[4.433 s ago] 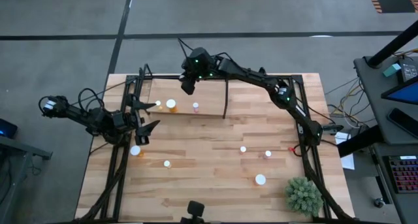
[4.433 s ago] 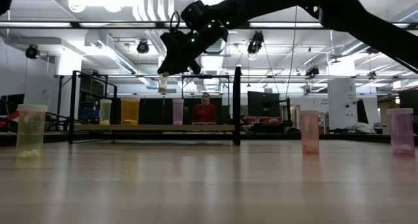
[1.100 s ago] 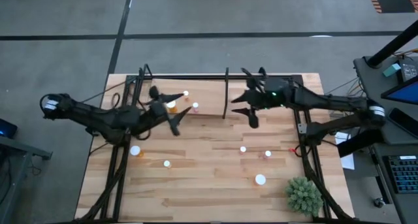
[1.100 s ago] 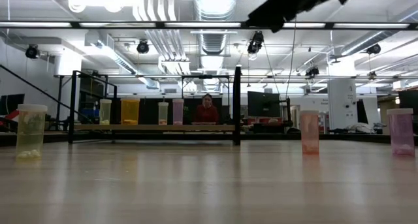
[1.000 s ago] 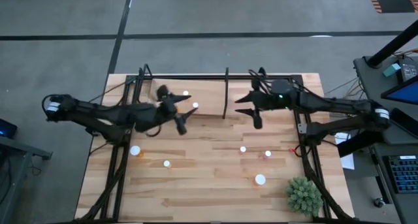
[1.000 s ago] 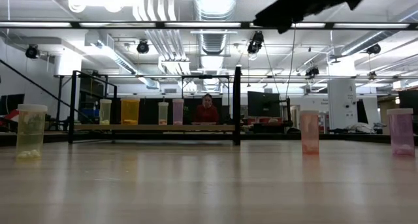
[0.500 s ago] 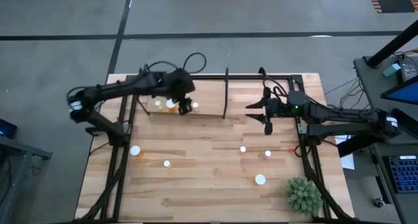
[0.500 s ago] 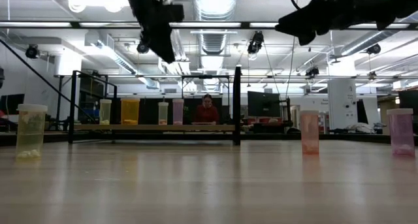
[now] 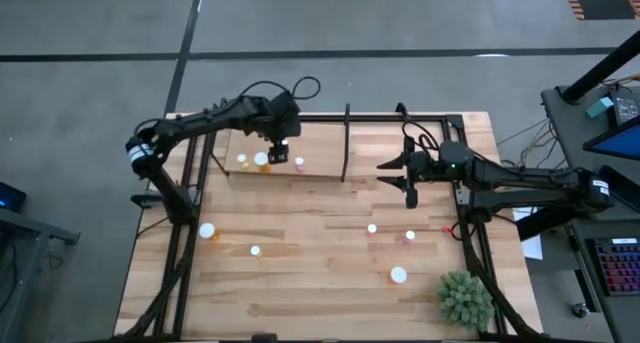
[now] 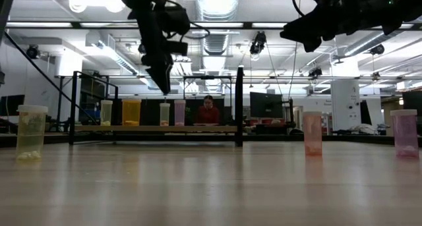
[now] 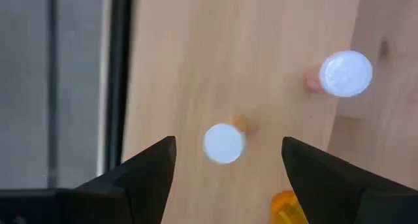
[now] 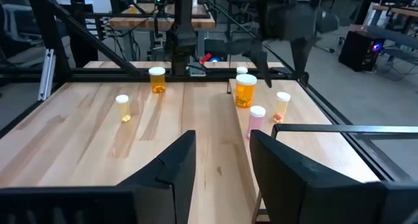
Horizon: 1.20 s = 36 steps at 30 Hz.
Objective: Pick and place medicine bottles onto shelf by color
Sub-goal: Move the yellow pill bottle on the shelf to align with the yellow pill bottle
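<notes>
Bottles were what we sorted around, and the shelf [image 9: 300, 153], a pale board at the far edge of the bench [image 9: 320, 283], served as our landmark. On its left part stood a small yellow-bodied bottle [image 9: 242, 160], a larger orange bottle [image 9: 262, 161] and a pinkish bottle [image 9: 299, 164], close together in a row, which we judged to be the start of colour groups. The black post [image 9: 346, 143] rose at the shelf's right end.

Off the shelf, nearer us, lay the unsorted ones: a large orange bottle [image 9: 207, 231] and a small one [image 9: 255, 251] to the left, two small pinkish bottles [image 9: 372, 228] [image 9: 410, 236] and a larger white-capped bottle [image 9: 398, 275] to the right.

We found the left gripper [image 9: 279, 151] hovering above the shelf, just over the row, jaws spread wide and empty, as the left wrist view showed a cap between them just below. The right gripper [image 9: 405, 173] hung right of the post, off the shelf, jaws parted and holding nothing.

From above we saw mostly caps, so body colours of the small bottles were hard to settle. The green plant [image 9: 465, 300] sat at the near right corner.
</notes>
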### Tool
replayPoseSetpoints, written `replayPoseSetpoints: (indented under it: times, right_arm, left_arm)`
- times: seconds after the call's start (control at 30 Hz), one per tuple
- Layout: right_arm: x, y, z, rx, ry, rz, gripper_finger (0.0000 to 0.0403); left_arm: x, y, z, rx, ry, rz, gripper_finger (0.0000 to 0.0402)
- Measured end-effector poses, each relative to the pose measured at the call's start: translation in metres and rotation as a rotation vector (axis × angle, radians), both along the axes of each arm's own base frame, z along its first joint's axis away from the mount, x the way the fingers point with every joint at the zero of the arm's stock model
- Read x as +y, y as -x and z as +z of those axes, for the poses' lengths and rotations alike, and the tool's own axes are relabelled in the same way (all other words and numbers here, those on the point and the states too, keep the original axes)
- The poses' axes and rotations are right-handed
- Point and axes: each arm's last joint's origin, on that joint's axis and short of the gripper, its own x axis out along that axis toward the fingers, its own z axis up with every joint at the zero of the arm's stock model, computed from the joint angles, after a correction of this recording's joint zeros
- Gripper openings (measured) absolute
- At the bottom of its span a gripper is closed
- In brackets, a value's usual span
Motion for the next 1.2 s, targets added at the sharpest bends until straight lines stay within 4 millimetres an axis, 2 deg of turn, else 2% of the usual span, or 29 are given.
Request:
replayPoseSetpoints:
  times: [0.17,0.3,0.63,0.93,1.2]
  right_arm:
    - [0.0,0.0,0.0,0.0,0.001,0.0,0.0133]
    - [0.0,0.0,0.0,0.001,0.0,0.0,0.0134]
    - [0.0,0.0,0.0,0.001,-0.008,-0.001,0.0132]
    - [0.0,0.0,0.0,0.001,-0.009,-0.001,0.0128]
    - [0.0,0.0,0.0,0.001,-0.017,-0.003,0.0128]
  left_arm:
    - [0.006,-0.007,-0.017,0.038,0.038,-0.006,0.0256]
    - [0.014,-0.013,-0.028,0.062,0.002,0.018,0.0247]
    - [0.015,-0.011,-0.027,0.077,-0.018,0.022,0.0236]
    - [0.014,-0.011,-0.03,0.07,0.011,0.021,0.0154]
    - [0.014,-0.011,-0.03,0.07,0.012,0.021,0.011]
